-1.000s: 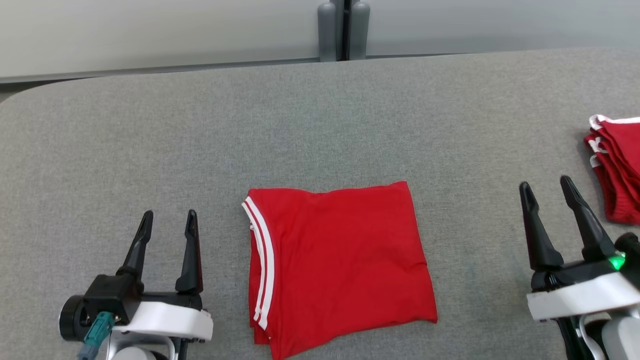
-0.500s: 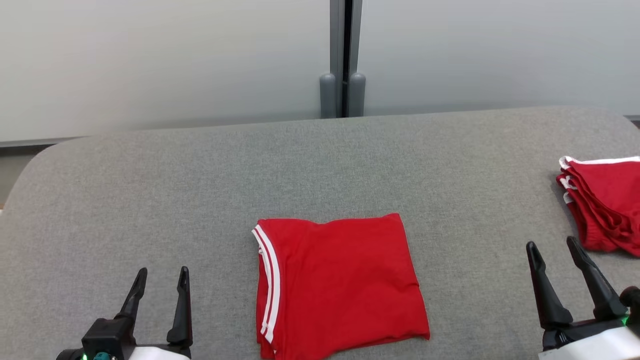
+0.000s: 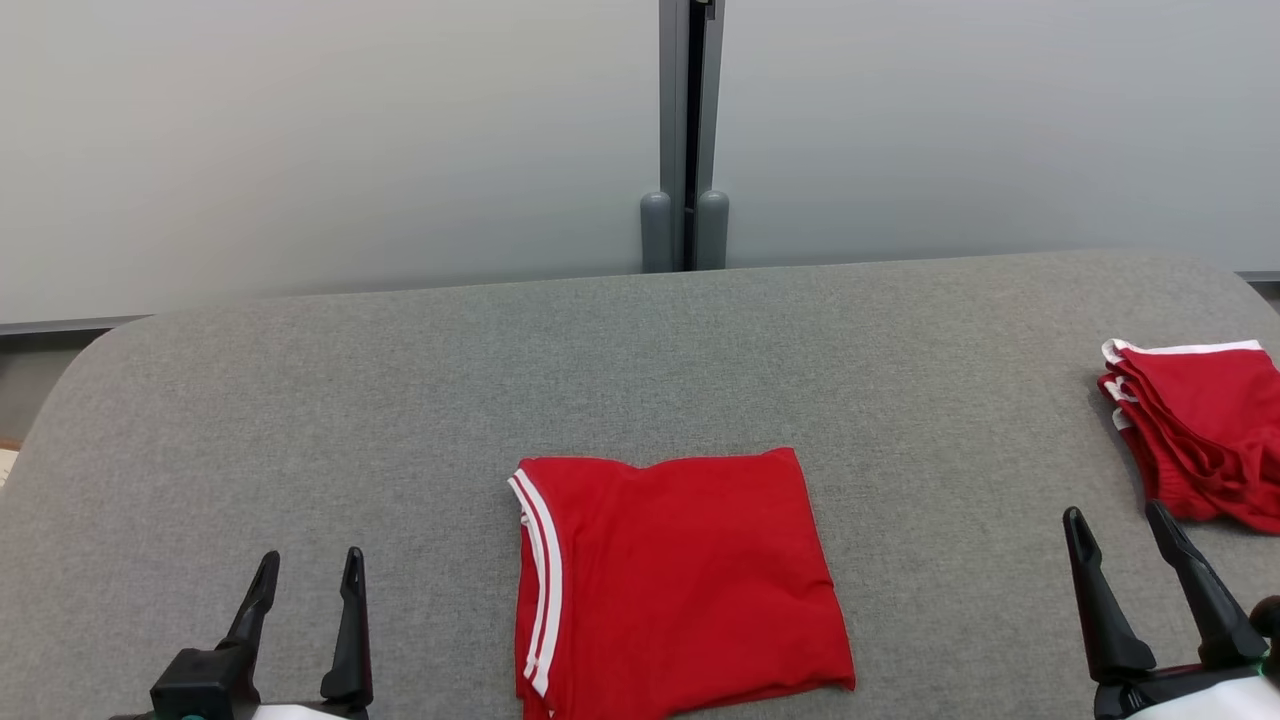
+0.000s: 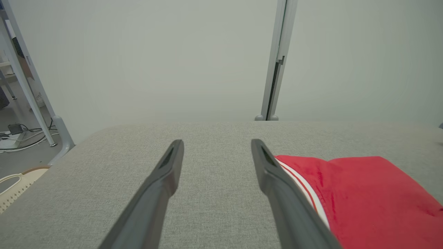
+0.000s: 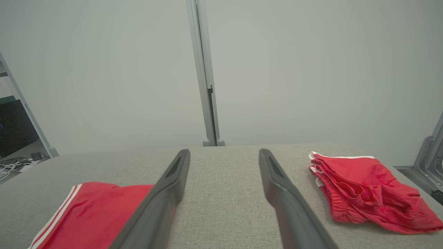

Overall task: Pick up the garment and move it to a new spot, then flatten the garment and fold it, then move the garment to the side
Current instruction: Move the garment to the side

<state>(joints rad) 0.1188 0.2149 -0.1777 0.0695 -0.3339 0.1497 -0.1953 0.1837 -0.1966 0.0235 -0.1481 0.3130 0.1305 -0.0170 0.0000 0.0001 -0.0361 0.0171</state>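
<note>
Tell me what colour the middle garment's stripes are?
White, on the red garment; head view shows it best.

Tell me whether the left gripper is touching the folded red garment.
No: the left gripper stands open with bare grey table between it and the folded red garment.

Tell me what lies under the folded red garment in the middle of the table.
Grey table shows around the folded garment; directly beneath is covered, so nothing else can be confirmed.
</note>
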